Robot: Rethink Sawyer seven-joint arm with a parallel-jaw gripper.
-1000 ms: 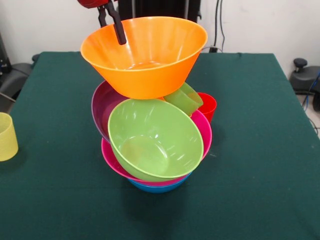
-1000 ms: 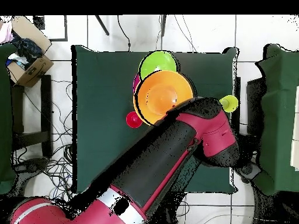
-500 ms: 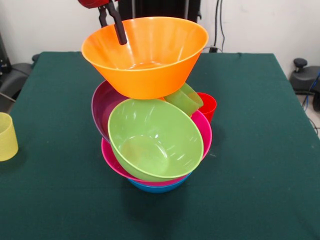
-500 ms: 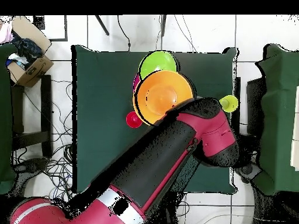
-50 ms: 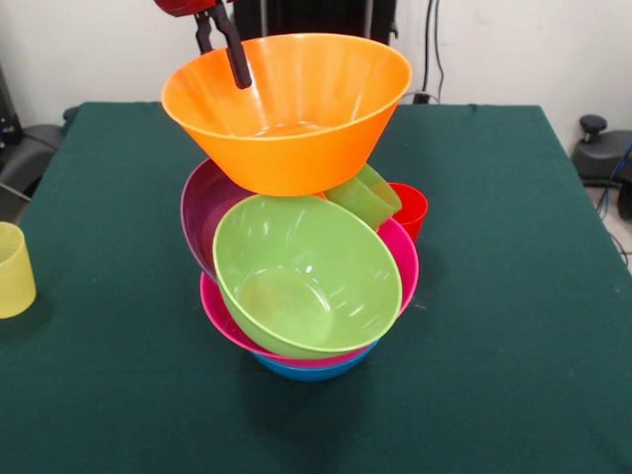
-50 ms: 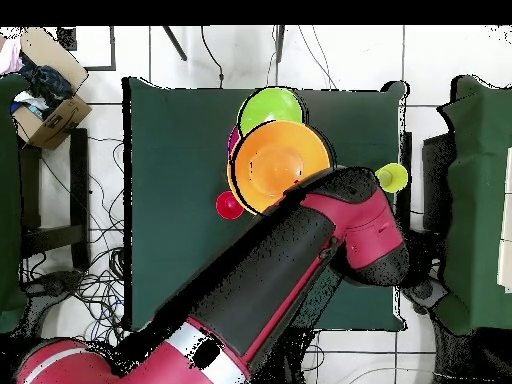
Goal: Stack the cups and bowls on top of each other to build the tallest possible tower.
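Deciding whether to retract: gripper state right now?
Gripper: shut on the orange bowl, its fingers pinching the rim from inside and outside at the top of the tower.

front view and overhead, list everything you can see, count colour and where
orange bowl: 1, orange, top of the pile, upright
purple bowl: 1, purple, under the orange bowl, mostly hidden
lime green bowl: 1, lime green, tilted toward the camera, leaning in the pink bowl
pink bowl: 1, pink, low in the pile
blue bowl: 1, blue, bottom of the pile, only its lower edge shows
green cup: 1, green, wedged on its side under the orange bowl
red cup: 1, red, behind the pile
yellow cup: 1, pale yellow, alone at the table's edge
table: 1, dark green cloth
cardboard box: 1, brown, on the floor beside the table
gripper: 1, black fingers pinching the orange bowl's rim
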